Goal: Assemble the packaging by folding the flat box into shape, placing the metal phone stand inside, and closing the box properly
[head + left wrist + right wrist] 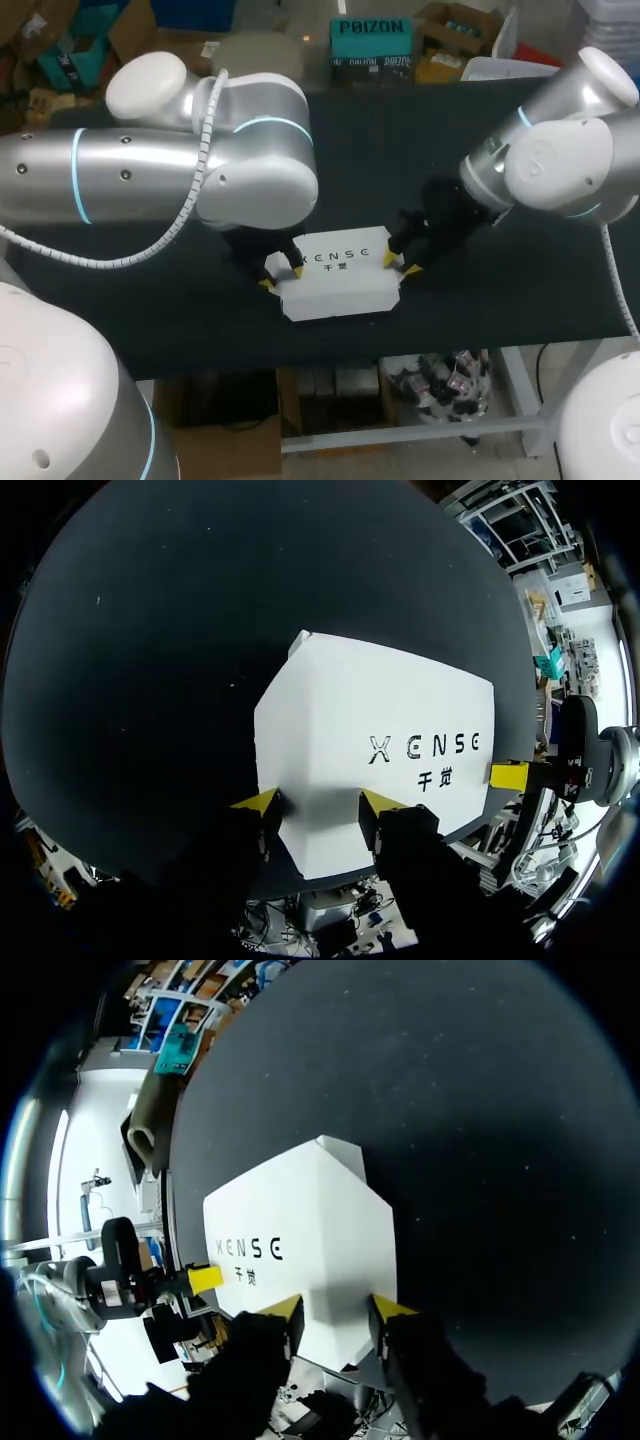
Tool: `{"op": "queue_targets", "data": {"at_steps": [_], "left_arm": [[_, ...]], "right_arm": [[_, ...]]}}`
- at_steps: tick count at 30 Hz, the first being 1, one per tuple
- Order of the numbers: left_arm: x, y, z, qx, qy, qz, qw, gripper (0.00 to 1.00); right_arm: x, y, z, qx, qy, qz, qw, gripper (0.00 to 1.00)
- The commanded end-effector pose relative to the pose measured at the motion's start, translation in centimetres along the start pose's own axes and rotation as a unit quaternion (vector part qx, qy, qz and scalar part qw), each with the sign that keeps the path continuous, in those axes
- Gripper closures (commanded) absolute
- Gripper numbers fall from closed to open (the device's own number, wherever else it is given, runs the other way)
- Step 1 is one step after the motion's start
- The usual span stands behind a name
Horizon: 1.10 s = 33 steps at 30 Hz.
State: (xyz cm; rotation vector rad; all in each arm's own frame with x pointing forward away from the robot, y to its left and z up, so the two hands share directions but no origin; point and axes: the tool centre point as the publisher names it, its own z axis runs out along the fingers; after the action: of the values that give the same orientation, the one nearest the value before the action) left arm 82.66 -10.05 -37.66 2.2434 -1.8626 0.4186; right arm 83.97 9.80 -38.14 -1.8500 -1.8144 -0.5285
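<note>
Closed white box (pixel 338 285) lies mid-table (pixel 400 150) by the near edge, its inside unseen. Left gripper (pixel 283 276) and right gripper (pixel 400 264) meet its ends. The wrist views show parted fingers, with the tips resting on the box.

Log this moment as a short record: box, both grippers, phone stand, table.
box: white box, printed face up, no opening in view
position: near the front edge of the black table, between the two arms
left gripper: at the box's left end
right gripper: at the box's right end
grip: cannot tell whether either gripper clamps the box
phone stand: not in view
</note>
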Motion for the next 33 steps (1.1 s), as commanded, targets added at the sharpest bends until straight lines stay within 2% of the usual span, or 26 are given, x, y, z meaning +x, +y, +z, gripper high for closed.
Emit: {"op": "queue_targets", "data": {"at_steps": [1, 9, 23, 33], "left_arm": [[0.05, -0.08, 0.66, -0.001, -0.001, 0.000, 1.000, 0.51], [0.05, -0.08, 0.66, -0.001, -0.001, 0.000, 1.000, 0.54], [0.05, -0.08, 0.66, -0.001, -0.001, 0.000, 1.000, 0.50], [0.05, -0.08, 0.66, -0.001, -0.001, 0.000, 1.000, 0.51]], "right_arm": [[0.07, 0.14, 0.05, 0.003, 0.001, 0.000, 1.000, 0.55], [0.07, 0.14, 0.05, 0.003, 0.001, 0.000, 1.000, 0.56], [0.07, 0.14, 0.05, 0.003, 0.001, 0.000, 1.000, 0.52], [0.07, 0.14, 0.05, 0.003, 0.001, 0.000, 1.000, 0.58]]}}
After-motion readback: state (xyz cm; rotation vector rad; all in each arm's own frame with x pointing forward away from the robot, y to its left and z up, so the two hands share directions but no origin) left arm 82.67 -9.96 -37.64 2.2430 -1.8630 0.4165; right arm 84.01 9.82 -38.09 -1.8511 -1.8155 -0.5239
